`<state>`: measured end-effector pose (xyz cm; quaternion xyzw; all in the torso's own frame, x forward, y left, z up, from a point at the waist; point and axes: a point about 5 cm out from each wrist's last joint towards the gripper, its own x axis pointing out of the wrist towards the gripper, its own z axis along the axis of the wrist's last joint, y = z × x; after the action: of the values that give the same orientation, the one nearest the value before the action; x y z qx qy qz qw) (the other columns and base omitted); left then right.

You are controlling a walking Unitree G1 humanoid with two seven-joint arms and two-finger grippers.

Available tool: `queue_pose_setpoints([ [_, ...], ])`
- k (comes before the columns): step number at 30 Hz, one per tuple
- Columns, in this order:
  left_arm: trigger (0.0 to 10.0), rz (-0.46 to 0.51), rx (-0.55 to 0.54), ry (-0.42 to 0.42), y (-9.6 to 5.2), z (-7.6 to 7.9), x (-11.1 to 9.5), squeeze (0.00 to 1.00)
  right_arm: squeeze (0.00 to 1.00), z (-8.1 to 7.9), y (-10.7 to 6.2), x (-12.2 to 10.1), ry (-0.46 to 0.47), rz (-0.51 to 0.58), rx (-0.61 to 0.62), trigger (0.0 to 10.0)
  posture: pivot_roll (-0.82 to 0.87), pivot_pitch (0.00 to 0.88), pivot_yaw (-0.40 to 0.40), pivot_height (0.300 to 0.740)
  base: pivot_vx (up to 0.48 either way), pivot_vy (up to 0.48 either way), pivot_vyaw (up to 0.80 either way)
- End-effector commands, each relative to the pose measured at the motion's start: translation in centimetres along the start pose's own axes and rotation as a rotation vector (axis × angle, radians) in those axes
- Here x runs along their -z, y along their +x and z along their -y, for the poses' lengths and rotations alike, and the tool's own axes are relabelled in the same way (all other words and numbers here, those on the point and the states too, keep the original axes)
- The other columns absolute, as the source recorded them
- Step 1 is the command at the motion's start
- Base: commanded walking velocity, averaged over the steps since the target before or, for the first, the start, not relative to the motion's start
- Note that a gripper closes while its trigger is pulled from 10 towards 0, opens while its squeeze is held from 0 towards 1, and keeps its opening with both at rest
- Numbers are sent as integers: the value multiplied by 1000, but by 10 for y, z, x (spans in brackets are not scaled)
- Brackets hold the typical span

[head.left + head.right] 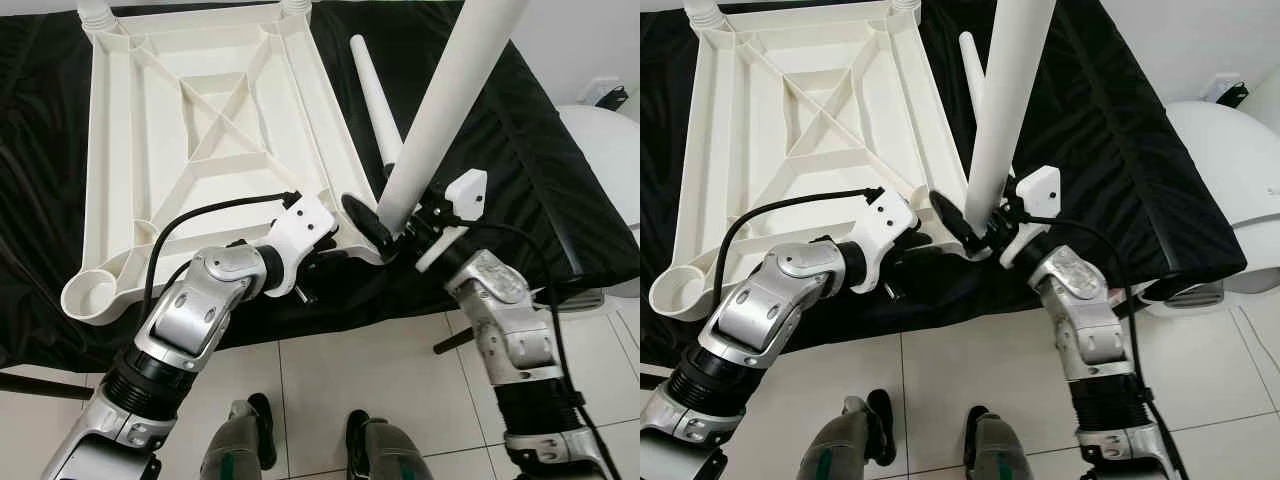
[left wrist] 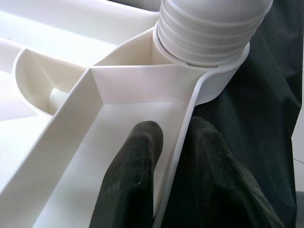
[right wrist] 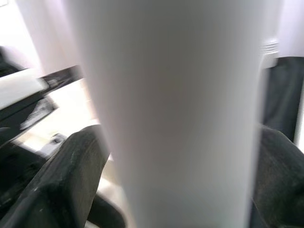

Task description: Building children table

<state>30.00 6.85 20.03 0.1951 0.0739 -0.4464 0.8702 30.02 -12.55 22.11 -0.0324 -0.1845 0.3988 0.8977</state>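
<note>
A white plastic tabletop (image 1: pixel 200 150) lies upside down on a black cloth. My left gripper (image 1: pixel 335 245) is shut on the tabletop's rim (image 2: pixel 183 137) next to the near right corner socket, one finger inside the rim and one outside. A white leg (image 1: pixel 445 100) stands in that socket (image 2: pixel 213 80), leaning toward me; its threaded end (image 2: pixel 204 33) sits at the socket's mouth. My right gripper (image 1: pixel 405 225) is shut on the leg (image 3: pixel 180 114) low down. A second loose leg (image 1: pixel 375 100) lies on the cloth beside the tabletop. Two far corners carry threaded leg ends (image 1: pixel 97 14).
The near left corner socket (image 1: pixel 92 295) stands open. The black cloth (image 1: pixel 500 150) covers a low surface whose front edge meets a tiled floor (image 1: pixel 340 370). A white rounded object (image 1: pixel 610 170) stands at the right. My feet (image 1: pixel 310 440) show below.
</note>
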Motion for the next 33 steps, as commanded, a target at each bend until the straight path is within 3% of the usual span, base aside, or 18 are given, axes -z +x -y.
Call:
queue_pose_setpoints([
  [1,10000,-63,-19,-34,0,3,15,0,0,0,-4,5,23,-31,-51,10000,-33,221,7,740,0,0,0],
  [15,10000,-73,28,-32,-1,10,15,0,0,30,-7,3,-30,-79,-147,10000,-28,242,9,740,0,0,0],
  [33,10000,-94,61,-26,-5,17,18,0,0,40,-1,-7,-40,-93,-322,10000,-13,263,8,740,0,0,0],
])
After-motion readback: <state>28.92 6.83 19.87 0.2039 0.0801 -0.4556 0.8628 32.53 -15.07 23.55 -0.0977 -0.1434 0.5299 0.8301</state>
